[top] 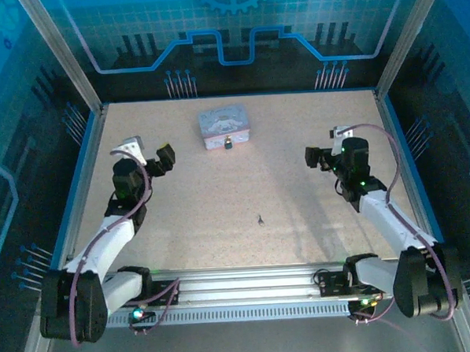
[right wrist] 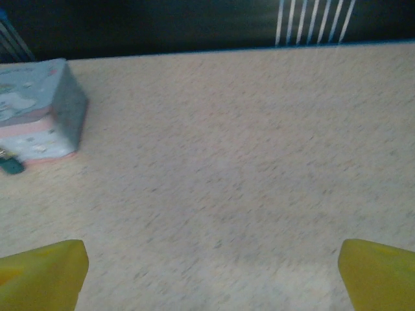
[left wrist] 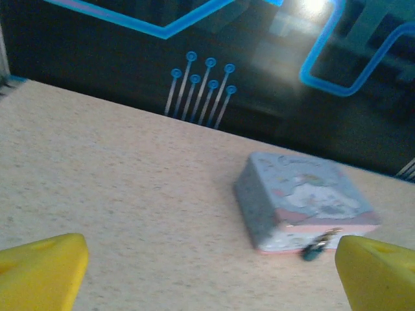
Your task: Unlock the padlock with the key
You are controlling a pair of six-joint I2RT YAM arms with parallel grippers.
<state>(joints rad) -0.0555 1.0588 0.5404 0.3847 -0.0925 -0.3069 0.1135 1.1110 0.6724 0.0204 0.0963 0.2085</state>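
Note:
A tiny dark padlock (top: 228, 143) hangs at the front of the pale tin box (top: 223, 127) at the back middle of the table. The left wrist view shows the padlock (left wrist: 314, 250) at the box's near face, and the right wrist view has it (right wrist: 11, 165) at the far left edge. The thin dark key (top: 260, 219) lies flat on the table's middle, apart from both arms. My left gripper (top: 158, 155) is raised at the left, open, with yellow fingertips (left wrist: 42, 265) wide apart. My right gripper (top: 319, 156) is raised at the right, also open, its fingertips (right wrist: 376, 269) spread with nothing between.
The tin box (left wrist: 301, 201) stands near the back wall (top: 228, 42). Blue rails (top: 78, 184) edge the table at left and right. Bare tabletop (top: 220, 200) lies between the arms around the key.

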